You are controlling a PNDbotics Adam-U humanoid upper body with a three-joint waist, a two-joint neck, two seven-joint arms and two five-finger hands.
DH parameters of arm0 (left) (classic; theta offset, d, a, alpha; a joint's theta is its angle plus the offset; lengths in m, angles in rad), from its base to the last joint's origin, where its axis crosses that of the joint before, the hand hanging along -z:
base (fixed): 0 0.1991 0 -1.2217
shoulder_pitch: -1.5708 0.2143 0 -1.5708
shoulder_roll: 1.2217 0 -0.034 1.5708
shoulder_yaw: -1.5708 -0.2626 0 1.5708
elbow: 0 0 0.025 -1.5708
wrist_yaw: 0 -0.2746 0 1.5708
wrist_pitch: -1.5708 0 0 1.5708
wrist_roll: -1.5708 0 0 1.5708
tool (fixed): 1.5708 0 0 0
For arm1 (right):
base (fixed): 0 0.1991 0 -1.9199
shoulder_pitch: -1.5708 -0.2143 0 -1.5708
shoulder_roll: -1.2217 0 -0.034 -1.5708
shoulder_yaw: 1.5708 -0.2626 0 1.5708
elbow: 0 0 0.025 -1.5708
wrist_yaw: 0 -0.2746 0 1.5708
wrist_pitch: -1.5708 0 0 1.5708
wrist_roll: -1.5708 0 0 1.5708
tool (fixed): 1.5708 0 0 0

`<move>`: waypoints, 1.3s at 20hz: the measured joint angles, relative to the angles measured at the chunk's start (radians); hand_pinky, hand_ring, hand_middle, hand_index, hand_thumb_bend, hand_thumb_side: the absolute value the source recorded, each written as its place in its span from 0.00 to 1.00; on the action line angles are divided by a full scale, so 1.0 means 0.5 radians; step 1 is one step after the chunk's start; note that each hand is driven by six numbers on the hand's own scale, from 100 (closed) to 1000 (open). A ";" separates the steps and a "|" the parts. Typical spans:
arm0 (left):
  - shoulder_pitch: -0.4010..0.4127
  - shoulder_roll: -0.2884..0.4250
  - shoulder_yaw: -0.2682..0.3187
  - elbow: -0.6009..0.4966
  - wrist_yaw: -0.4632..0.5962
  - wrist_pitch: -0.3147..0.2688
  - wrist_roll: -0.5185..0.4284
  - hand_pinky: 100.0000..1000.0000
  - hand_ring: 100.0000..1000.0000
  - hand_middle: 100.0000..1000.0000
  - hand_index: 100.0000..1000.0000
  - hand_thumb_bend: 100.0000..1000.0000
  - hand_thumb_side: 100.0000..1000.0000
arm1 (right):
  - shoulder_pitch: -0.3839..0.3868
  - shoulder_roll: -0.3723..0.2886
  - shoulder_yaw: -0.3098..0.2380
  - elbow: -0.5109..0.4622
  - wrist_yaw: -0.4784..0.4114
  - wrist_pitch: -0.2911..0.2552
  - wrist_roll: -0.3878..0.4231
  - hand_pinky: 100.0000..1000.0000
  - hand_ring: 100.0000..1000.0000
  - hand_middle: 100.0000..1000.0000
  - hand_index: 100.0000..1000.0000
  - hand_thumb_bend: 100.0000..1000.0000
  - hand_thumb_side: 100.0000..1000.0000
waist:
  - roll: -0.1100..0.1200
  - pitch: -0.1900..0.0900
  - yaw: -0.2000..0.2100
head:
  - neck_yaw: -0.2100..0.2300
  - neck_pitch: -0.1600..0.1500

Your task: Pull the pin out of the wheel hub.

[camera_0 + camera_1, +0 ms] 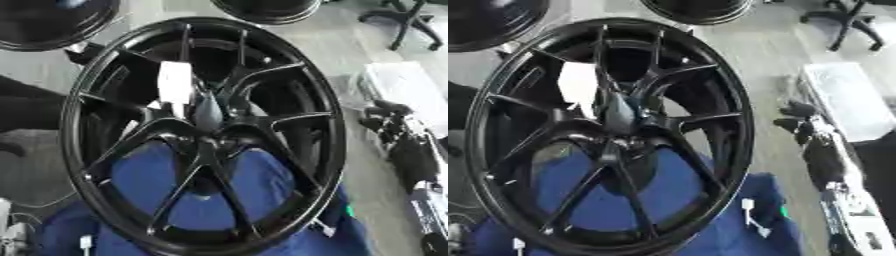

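A large black multi-spoke wheel [203,135] lies tilted on a blue cloth [144,172] and fills most of both views. At its hub stands a dark grey tapered pin [208,109], pointing up out of the centre. A white label [175,82] is stuck on a spoke just left of and above the pin. My right hand [385,119] hovers to the right of the rim, off the wheel, fingers relaxed toward it and holding nothing. Its silver and black forearm [411,160] runs down the right edge. My left hand shows in neither view.
Two more black wheels lie at the top left [48,22] and top centre [267,10]. An office chair base [407,22] stands at the top right. A white sheet [842,97] lies on the floor behind my right hand. White cables [10,232] sit at the lower left.
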 measured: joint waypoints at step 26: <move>-0.560 1.378 -0.479 -0.124 0.279 0.063 -0.398 0.83 0.61 0.72 0.81 0.00 0.66 | 0.109 0.007 0.000 0.000 0.039 -0.002 -0.009 0.89 0.66 0.67 0.77 0.00 0.73 | 0.039 -0.057 0.021 | -0.050 0.020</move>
